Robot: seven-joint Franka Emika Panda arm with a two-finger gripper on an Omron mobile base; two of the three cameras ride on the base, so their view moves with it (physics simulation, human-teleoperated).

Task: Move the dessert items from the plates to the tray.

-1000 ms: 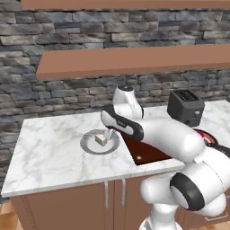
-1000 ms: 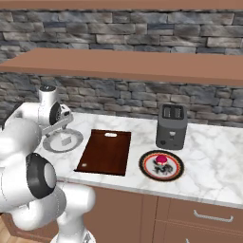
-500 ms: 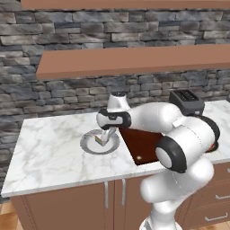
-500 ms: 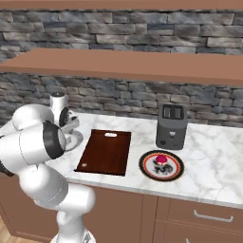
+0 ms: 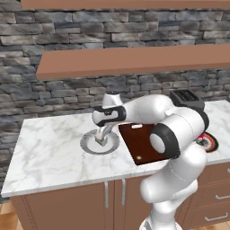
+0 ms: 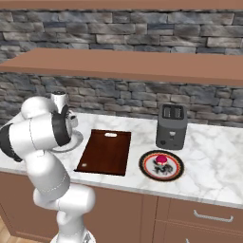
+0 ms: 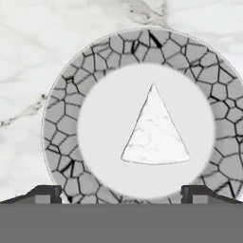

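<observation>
A white cake wedge [image 7: 154, 130] lies in the white centre of the grey-rimmed plate [image 7: 61, 118], and its rainbow-striped side [image 5: 99, 141] faces the left base camera. My gripper [image 7: 121, 194] hangs straight above it, open, one fingertip [image 7: 45, 193] on each side and nothing between them. From the left base the gripper [image 5: 102, 134] points down just over this plate [image 5: 87, 144]. The pink-red cupcake [image 6: 162, 159] sits on the dark-rimmed patterned plate [image 6: 174, 171], to the right of the reddish-brown tray [image 6: 105, 152]. The tray [image 5: 141, 143] lies between both plates.
A dark toaster [image 6: 170, 126] stands behind the patterned plate, close to the stone wall. A wooden shelf [image 5: 134, 60] runs above the marble counter [image 5: 49, 152]. My arm's elbow is clear of the tray's near side.
The hand has come down to just over the grey-rimmed plate. The cake, cupcake and tray have not moved.
</observation>
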